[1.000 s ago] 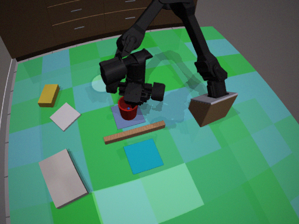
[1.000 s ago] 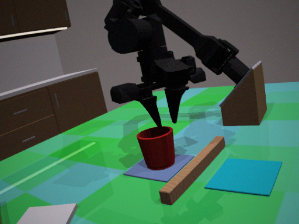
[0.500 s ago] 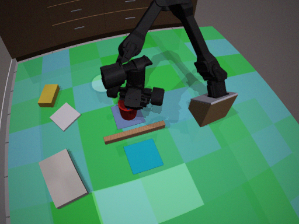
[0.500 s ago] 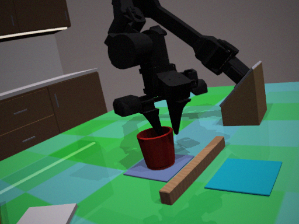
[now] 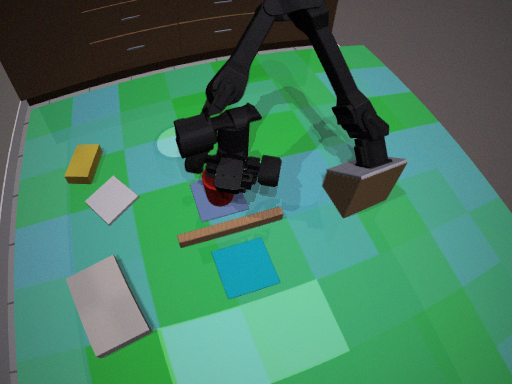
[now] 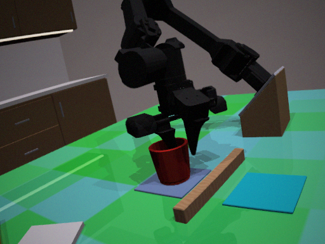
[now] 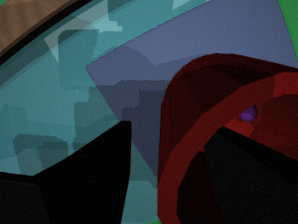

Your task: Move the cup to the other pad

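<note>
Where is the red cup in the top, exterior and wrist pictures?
Top: red cup left of centre, mostly hidden under the pincer.
Exterior: centre, one finger inside the rim, one outside.
Wrist: right half.
Shared landmark: the purple pad it stands on, beside the wooden bar.

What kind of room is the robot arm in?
Probably a kitchen-like room. Dark wooden drawers with metal handles stand along the wall, an upper cabinet hangs above them, and the arm works over a green and blue checkered table with a red cup on it.
</note>
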Controlling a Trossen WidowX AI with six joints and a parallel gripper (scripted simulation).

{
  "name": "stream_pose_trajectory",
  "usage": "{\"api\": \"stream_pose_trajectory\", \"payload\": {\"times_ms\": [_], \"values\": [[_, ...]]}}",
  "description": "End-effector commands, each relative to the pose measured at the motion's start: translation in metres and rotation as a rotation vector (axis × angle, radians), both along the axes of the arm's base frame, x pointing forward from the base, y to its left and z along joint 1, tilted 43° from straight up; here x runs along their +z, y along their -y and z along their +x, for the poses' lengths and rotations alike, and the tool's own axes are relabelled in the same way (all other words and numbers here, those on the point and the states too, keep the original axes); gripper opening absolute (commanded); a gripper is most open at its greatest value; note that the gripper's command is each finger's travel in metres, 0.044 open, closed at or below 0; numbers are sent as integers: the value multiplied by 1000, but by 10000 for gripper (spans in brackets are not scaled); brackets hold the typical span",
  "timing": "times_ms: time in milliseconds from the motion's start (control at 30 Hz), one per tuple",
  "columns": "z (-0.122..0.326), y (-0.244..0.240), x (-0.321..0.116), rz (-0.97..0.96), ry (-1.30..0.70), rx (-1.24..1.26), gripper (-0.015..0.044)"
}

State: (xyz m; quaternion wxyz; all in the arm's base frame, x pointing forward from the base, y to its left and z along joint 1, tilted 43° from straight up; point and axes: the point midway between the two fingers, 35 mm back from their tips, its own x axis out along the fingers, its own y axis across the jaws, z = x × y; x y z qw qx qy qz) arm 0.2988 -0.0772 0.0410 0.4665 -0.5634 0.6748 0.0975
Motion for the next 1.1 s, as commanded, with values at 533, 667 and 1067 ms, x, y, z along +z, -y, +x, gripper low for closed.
{"api": "stream_pose_trajectory", "payload": {"times_ms": [533,667,1067], "values": [[0,-2,2,0,-1,0,0],[0,-11,10,1,-3,1,0],[-7,-36,34,-3,-10,2,0]]}}
